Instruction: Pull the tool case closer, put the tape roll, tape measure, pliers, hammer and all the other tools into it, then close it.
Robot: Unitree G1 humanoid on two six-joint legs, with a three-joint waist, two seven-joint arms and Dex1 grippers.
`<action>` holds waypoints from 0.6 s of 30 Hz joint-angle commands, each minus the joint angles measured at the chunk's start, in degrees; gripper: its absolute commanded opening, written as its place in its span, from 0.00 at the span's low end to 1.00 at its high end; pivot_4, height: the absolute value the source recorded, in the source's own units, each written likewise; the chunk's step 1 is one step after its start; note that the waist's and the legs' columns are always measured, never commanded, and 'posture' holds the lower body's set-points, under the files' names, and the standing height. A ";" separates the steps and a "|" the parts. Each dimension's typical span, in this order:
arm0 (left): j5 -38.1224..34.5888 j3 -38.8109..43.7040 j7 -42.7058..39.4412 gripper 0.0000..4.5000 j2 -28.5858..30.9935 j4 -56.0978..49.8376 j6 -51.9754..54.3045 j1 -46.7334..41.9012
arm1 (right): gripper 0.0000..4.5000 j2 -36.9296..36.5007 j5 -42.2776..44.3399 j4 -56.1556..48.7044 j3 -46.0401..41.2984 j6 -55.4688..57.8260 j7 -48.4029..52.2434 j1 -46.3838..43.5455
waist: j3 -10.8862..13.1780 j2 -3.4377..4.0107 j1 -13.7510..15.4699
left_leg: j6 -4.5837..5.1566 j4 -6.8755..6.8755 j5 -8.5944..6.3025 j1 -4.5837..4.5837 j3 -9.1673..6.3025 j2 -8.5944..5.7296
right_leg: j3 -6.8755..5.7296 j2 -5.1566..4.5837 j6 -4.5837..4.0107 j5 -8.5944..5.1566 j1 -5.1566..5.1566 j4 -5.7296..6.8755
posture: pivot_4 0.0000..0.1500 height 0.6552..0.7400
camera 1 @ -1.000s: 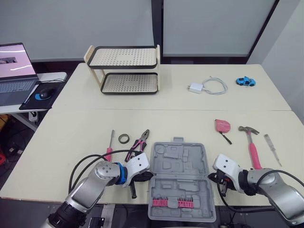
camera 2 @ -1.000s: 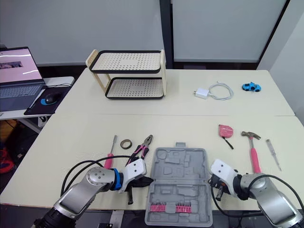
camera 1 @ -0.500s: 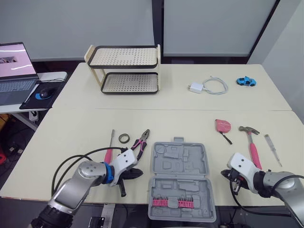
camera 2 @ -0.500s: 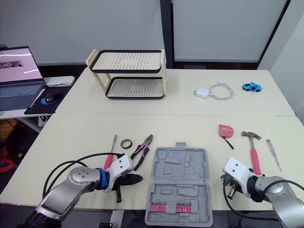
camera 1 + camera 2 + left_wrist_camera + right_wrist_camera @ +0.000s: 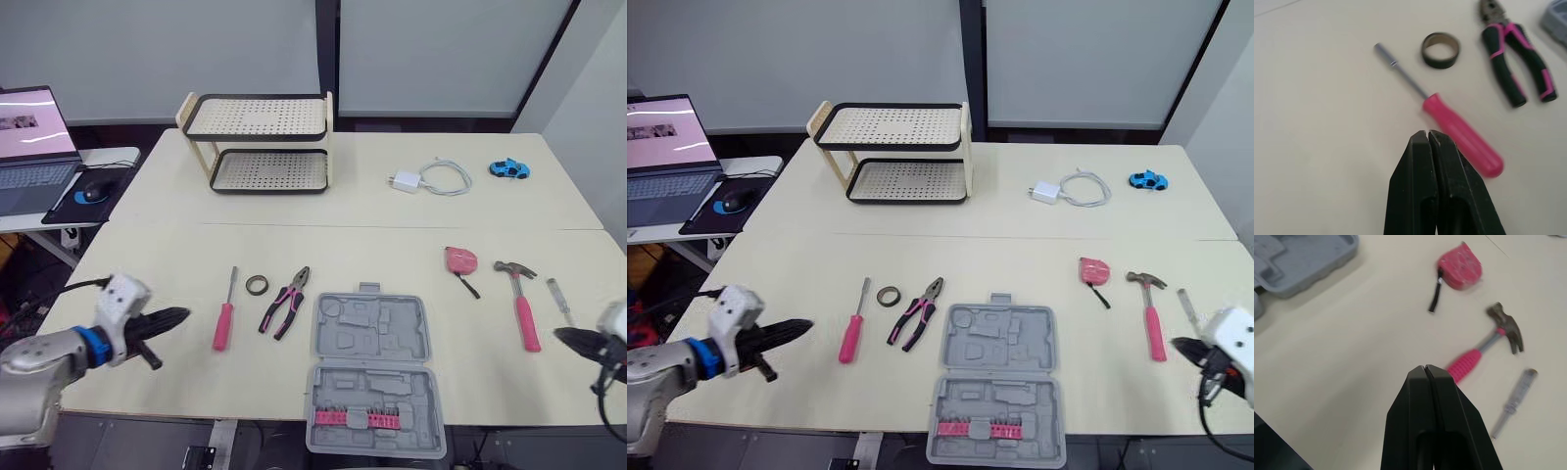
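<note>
Both claws swung outward off case flanks. L claw (image 5: 182, 315) now well left of case (image 5: 370, 333), R claw (image 5: 561, 335) well right. Both pinched shut, empty. Case lies open betw. claws, so pull step judged done; loading next.

Screwdriver (image 5: 224, 315) near, ahead of L tips. Long axis near–far, shaft pts away from robot, pink handle toward it.

Hammer (image 5: 519, 305) just beside R claw, same axis, head at far end.

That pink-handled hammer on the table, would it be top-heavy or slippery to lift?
The hammer is probably head-heavy: its metal head looks denser than the slim pink handle, so gripped near the handle's end it may tip. The grip looks textured, so it is likely not slippery. Lying flat, its head should stop it rolling.
</note>
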 commanded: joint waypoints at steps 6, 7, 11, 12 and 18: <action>0.67 6.01 5.18 0.01 -0.50 7.28 -4.33 3.66 | 0.00 -0.36 1.24 0.83 -6.74 -5.20 5.68 4.54 | 0.00 -0.01 0.08 | 0.00 -0.02 0.00 -0.02 0.00 0.02 | 0.01 -0.02 0.00 0.00 -0.02 0.00 | 1.00 1.00; 0.56 6.14 5.58 0.01 -0.73 7.60 -4.81 3.99 | 0.00 0.28 1.26 0.84 -7.91 -4.57 5.66 5.77 | 0.00 -0.01 0.12 | 0.00 -0.03 0.00 -0.03 0.00 0.02 | 0.02 -0.03 0.00 0.00 -0.02 -0.02 | 1.00 1.00; -0.73 6.13 6.36 0.04 -1.58 8.25 -5.67 3.13 | 0.00 0.58 1.15 4.93 -9.86 -4.47 3.87 5.29 | -0.01 -0.15 0.63 | 0.00 -0.02 -0.01 -0.04 0.00 0.02 | 0.02 -0.04 -0.01 0.00 -0.03 -0.04 | 1.00 1.00; -1.22 6.21 6.14 0.09 -1.71 8.49 -5.60 2.79 | 0.04 0.31 1.10 6.14 -10.09 -4.63 4.00 5.15 | -0.01 -0.16 0.70 | -0.01 -0.02 -0.01 -0.04 0.00 0.02 | 0.01 -0.04 -0.02 0.01 -0.04 -0.04 | 1.00 1.00; -1.66 5.73 6.21 0.50 -1.92 9.28 -5.74 2.46 | 0.45 -1.88 0.39 11.45 -9.75 -6.93 5.65 4.32 | -0.02 -0.12 0.76 | -0.01 -0.05 -0.01 -0.04 0.03 0.03 | 0.04 -0.04 -0.04 0.01 -0.05 -0.03 | 1.00 1.00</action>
